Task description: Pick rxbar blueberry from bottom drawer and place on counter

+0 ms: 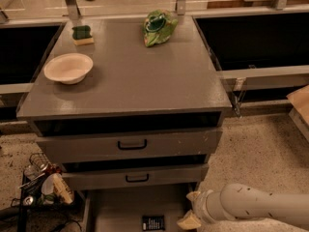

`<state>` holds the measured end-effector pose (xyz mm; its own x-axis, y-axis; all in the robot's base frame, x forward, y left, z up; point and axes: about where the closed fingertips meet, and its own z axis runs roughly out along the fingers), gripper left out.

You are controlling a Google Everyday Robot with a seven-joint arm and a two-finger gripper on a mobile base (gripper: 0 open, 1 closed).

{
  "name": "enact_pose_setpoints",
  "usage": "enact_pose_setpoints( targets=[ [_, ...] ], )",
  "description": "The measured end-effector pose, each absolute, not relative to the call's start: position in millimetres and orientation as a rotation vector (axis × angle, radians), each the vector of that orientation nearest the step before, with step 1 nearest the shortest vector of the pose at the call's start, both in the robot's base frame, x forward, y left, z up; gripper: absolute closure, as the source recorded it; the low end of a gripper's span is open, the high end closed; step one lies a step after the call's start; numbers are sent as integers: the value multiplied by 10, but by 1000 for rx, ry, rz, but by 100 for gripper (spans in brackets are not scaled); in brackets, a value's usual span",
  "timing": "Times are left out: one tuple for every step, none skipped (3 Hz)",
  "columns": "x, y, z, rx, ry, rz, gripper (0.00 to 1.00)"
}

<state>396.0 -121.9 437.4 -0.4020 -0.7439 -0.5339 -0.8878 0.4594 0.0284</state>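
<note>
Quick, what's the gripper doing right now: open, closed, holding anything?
Gripper: open, holding nothing, low over the right side of the bottom drawer, just right of the rxbar blueberry.
</note>
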Motion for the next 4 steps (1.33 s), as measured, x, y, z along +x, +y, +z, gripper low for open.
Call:
enact_pose_setpoints(
  targets=[
    [3960, -1219, 4374, -1364, 2263, 430, 0],
    [3960, -1219, 4373, -1364, 2263, 430, 0],
    [3993, -1224, 4206, -1345, 2272, 434, 0],
    [4045, -1229, 3910, -1333, 2290, 418, 0]
  ],
)
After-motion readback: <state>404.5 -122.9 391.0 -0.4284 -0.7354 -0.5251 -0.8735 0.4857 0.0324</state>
